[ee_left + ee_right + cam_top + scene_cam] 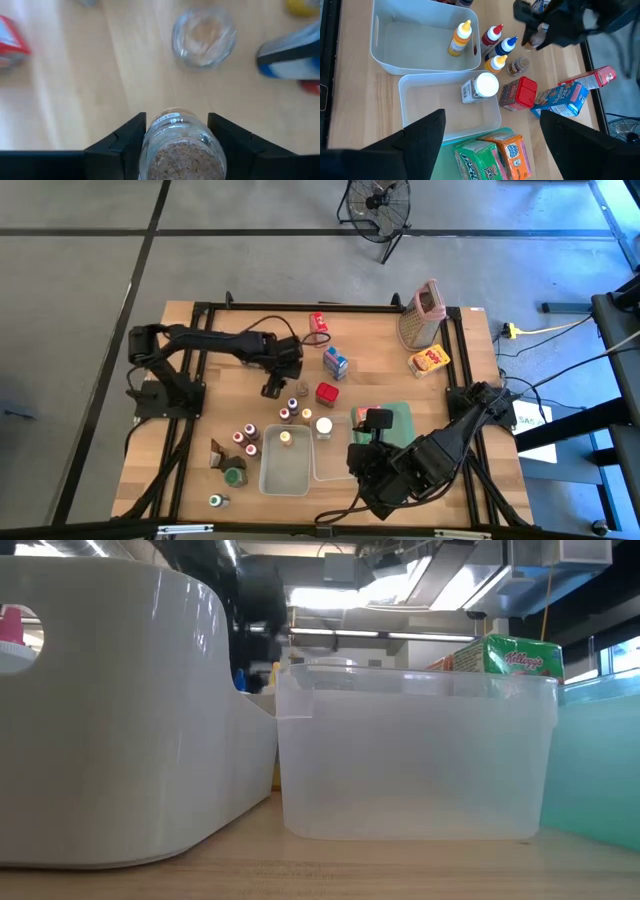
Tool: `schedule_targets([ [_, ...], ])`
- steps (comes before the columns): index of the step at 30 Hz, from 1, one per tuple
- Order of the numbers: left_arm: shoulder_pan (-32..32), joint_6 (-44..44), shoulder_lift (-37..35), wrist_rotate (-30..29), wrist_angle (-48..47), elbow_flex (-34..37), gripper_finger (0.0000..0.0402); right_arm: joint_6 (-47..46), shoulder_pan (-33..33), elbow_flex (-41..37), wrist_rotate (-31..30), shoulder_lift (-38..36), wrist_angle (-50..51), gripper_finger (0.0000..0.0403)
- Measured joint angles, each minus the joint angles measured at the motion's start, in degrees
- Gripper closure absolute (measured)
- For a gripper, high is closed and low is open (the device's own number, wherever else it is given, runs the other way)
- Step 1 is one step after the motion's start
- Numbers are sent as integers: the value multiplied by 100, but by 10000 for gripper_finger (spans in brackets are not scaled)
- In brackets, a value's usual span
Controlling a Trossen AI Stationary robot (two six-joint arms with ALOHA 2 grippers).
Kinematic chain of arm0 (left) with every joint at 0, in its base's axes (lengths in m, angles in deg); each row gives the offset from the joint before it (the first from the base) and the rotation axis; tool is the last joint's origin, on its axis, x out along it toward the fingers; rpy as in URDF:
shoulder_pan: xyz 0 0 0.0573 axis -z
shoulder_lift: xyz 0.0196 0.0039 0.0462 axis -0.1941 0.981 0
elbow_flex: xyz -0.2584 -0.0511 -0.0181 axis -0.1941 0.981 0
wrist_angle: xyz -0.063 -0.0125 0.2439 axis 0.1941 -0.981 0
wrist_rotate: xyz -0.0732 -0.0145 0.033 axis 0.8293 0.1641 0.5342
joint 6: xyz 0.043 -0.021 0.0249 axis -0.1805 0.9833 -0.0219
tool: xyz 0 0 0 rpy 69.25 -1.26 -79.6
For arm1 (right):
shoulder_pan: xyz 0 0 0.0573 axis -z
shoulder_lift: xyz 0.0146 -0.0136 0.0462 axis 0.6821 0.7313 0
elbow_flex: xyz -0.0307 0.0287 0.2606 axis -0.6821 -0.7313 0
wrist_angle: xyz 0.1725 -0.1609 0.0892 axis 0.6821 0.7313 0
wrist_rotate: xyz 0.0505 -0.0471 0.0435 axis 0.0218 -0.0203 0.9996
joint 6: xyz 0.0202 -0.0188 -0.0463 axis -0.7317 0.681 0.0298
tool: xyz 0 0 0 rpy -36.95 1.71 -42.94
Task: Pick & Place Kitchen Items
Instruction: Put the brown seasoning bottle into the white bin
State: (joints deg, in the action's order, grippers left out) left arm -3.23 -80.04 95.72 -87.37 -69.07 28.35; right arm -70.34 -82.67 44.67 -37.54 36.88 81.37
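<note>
1. Sitting snug between the left gripper [175, 145] fingers [122, 145] is a small glass spice jar [180, 150] with brown contents, and they're closing in on both its sides.
2. The left arm is reaching across mid-table, above bare wood just left of the blue carton [336, 363].
3. The right gripper [490, 125] is hovering wide open, holding nothing, over the clear tub [420, 107] near the front edge.

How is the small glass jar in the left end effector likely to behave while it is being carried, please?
The spice jar is clear glass, so probably rigid, slick and breakable. It sits between the left end effector fingers, so it might slip. Being round, it would likely roll if dropped onto the table.
</note>
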Motion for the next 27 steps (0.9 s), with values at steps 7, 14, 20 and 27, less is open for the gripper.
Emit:
schedule_targets([
  [7,330,603,-911,-535,-1262,-731,215,-7,-2,0,-85,0,0,75],
  [14,1176,1362,-1532,-763,-1666,-1261,215,200,18,-4,-347,-157,-2,75],
  [20,2197,2043,-1521,-773,-1539,-1758,215,343,27,-4,-457,-886,-2,75],
  [27,3075,2131,-626,-324,-557,-2479,215,521,83,0,-457,-1685,0,75],
])
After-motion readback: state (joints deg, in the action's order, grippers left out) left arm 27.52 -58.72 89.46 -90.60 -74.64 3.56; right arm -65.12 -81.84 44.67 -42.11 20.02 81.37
